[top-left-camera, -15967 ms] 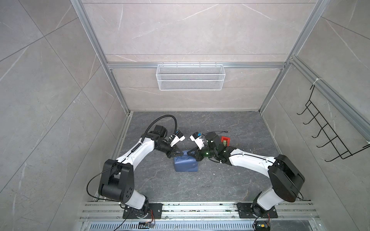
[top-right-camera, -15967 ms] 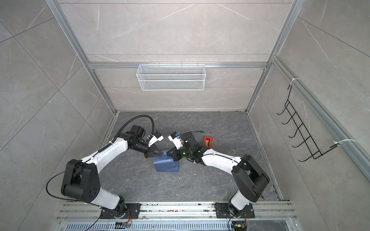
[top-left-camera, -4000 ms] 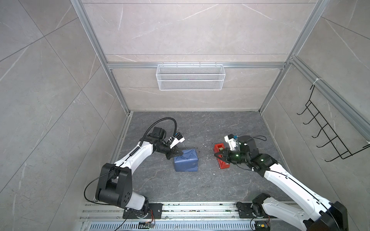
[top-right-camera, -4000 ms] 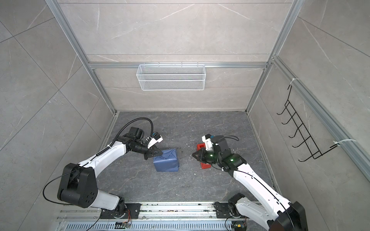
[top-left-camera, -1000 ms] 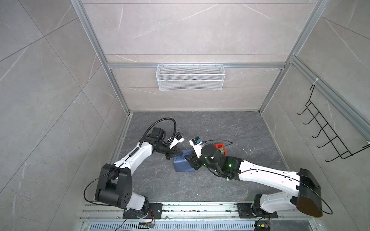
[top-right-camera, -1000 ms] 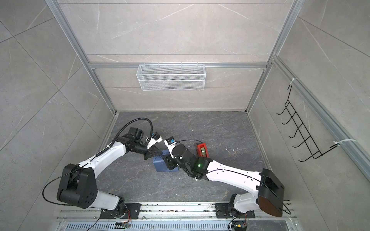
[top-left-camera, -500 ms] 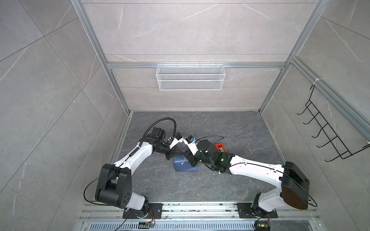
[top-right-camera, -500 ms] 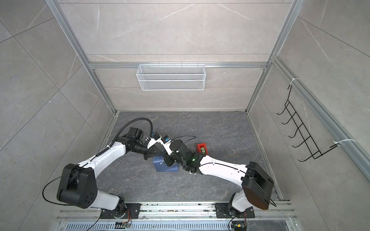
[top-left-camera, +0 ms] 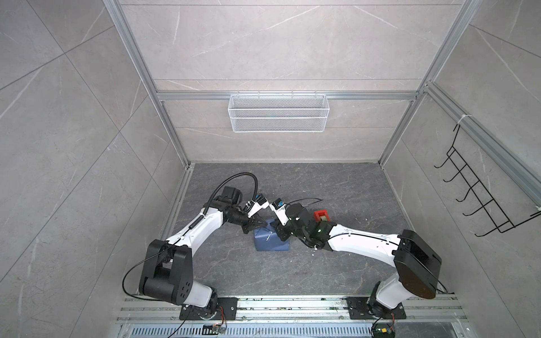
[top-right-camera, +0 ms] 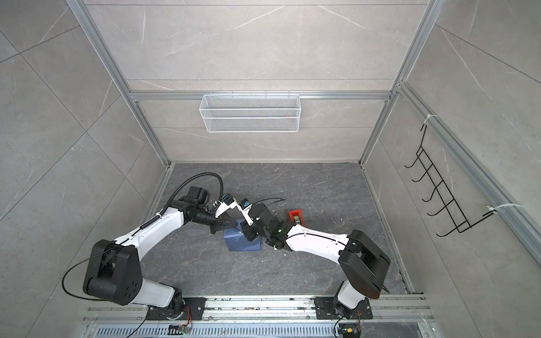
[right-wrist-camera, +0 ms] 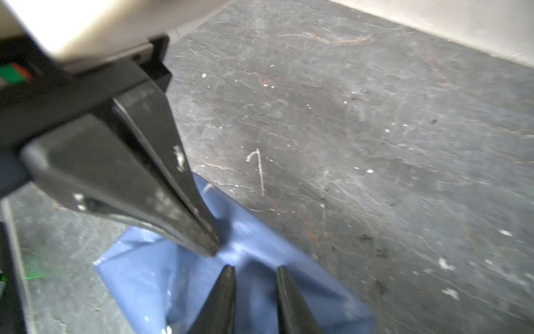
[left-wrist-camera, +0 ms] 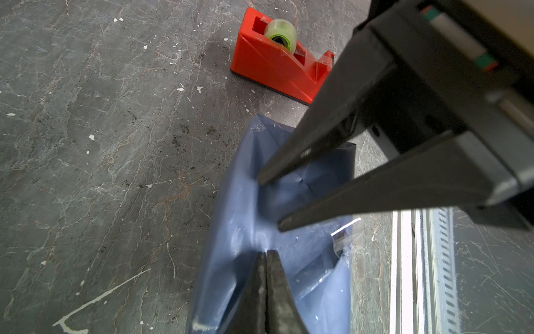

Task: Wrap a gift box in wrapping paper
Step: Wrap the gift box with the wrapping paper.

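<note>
The wrapping paper (top-left-camera: 270, 244) (top-right-camera: 243, 244) is folded into a blue parcel on the floor, and the gift box is hidden inside it. My left gripper (left-wrist-camera: 265, 253) (top-left-camera: 262, 230) is shut, its tip pressing down on the parcel's creased top (left-wrist-camera: 245, 217). My right gripper (right-wrist-camera: 254, 267) (top-left-camera: 280, 234) stands open just above the same top face (right-wrist-camera: 161, 277), close beside the left tip, with nothing between its fingers. A short strip of clear tape (left-wrist-camera: 344, 230) sticks to the paper near the parcel's edge.
A red tape dispenser (top-left-camera: 321, 216) (top-right-camera: 295, 218) (left-wrist-camera: 277, 63) stands on the dark stone floor just right of the parcel, behind my right arm. A white wire basket (top-left-camera: 278, 117) hangs on the back wall. A black hook rack (top-left-camera: 480, 199) is on the right wall.
My right gripper has come from the tape dispenser to the parcel and in the last second shifted along its top towards the left gripper. The left gripper has stayed pressed on the paper.
</note>
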### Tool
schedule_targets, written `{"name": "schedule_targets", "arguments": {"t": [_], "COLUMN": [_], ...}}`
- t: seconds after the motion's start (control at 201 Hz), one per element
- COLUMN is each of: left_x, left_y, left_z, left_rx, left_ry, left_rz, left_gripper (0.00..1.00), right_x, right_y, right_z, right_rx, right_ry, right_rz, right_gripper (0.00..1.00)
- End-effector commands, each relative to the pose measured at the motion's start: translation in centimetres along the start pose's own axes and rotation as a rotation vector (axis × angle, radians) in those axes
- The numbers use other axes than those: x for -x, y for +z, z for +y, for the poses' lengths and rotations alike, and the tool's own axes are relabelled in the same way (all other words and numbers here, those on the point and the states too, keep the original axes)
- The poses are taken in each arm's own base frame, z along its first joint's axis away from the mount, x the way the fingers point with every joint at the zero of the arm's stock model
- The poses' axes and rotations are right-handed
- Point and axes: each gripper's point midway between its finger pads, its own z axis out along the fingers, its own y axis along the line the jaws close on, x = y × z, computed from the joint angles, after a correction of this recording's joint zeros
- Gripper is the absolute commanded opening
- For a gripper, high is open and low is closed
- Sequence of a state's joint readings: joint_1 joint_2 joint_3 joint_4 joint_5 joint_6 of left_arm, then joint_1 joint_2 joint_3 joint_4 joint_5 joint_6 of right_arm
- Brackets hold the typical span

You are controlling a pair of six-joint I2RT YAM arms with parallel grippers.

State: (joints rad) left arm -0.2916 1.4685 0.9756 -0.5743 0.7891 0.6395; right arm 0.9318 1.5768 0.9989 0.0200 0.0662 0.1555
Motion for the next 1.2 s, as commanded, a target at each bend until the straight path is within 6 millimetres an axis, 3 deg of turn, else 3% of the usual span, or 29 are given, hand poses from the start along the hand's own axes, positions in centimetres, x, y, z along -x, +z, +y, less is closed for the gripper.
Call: {"name": "schedule_targets", "arguments": {"t": [0.0,0.085,0.164,0.274,0.349,0.498,0.677,0.822,0.921,1.016,1.086,1.195], "left_x": [-5.8,-6.2,-5.7,-5.9,-6.1,-5.8,-5.5,-6.2,-5.8,-6.0,-6.2,-5.6], "left_y": [0.4,0.7,0.5,0.4,0.6,0.4,0.3,0.5,0.2,0.3,0.5,0.2], "left_z": [-0.5,-0.4,-0.5,-0.4,-0.3,-0.3,-0.5,-0.4,-0.5,-0.4,-0.3,-0.3], "left_rx": [0.009,0.003,0.003,0.013,0.008,0.011,0.006,0.013,0.012,0.016,0.009,0.011], "left_ry": [-0.135,-0.141,-0.145,-0.136,-0.143,-0.142,-0.144,-0.139,-0.143,-0.139,-0.148,-0.148], "left_rz": [0.201,0.206,0.199,0.201,0.203,0.2,0.189,0.194,0.187,0.191,0.191,0.187], "left_gripper": [0.06,0.06,0.06,0.06,0.06,0.06,0.06,0.06,0.06,0.06,0.06,0.06], "right_x": [0.1,2.5,3.7,3.9,3.4,2.1,-1.6,-1.8,0.5,2.7,2.7,1.2], "right_y": [-3.4,-5.6,-6.3,-5.4,-4.1,-1.1,2.1,1.3,-0.5,-2.2,-2.3,-1.4], "right_z": [-1.8,-1.1,0.2,3.6,4.7,4.7,1.9,1.5,2.2,4.2,6.0,7.4], "right_rx": [-0.082,-0.049,0.013,0.16,0.216,0.211,0.139,0.13,0.17,0.284,0.347,0.386], "right_ry": [-0.021,-0.023,0.007,0.037,0.067,0.111,0.198,0.2,0.225,0.237,0.223,0.228], "right_rz": [0.006,-0.06,-0.083,-0.076,-0.064,-0.034,0.08,0.086,0.034,-0.026,-0.036,-0.008], "right_gripper": [0.32,0.31,0.25,0.15,0.07,0.0,0.0,0.0,0.0,0.0,0.0,0.0]}}
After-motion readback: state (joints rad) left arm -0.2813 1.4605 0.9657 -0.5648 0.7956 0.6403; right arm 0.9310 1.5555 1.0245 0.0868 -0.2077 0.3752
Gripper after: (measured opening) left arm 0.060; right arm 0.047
